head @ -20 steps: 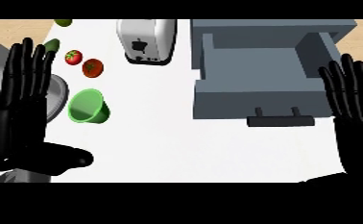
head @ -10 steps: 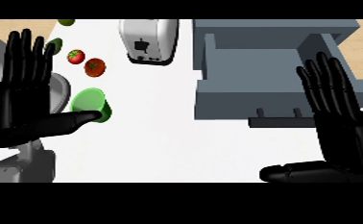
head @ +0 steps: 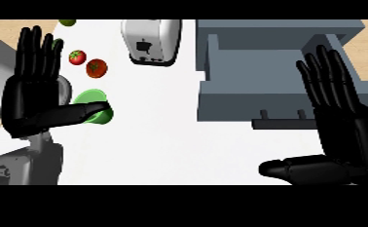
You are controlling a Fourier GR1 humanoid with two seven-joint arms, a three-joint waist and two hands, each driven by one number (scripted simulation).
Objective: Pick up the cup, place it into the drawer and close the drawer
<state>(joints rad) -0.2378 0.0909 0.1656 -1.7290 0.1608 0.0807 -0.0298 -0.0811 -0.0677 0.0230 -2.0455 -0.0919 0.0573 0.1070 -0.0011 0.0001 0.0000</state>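
A green cup (head: 90, 98) lies on the white counter at the left, partly hidden by the thumb of my left hand (head: 32, 92). That hand is open, fingers straight and pointing away, with its thumb stretched across the cup's near side. The grey drawer (head: 244, 102) stands pulled open at the right, its dark handle (head: 284, 122) facing me and nothing showing inside. My right hand (head: 338, 123) is open over the drawer's right front corner, thumb pointing left.
A silver toaster (head: 151, 41) stands at the back centre. Two red tomatoes (head: 87, 63) lie behind the cup, and a green fruit (head: 67, 22) sits at the far left edge. A grey rounded object (head: 64, 92) is half hidden behind my left hand.
Both hands have moved inward and up the view. The left thumb has come to lie across the cup. The right hand has slid left over the drawer's corner.
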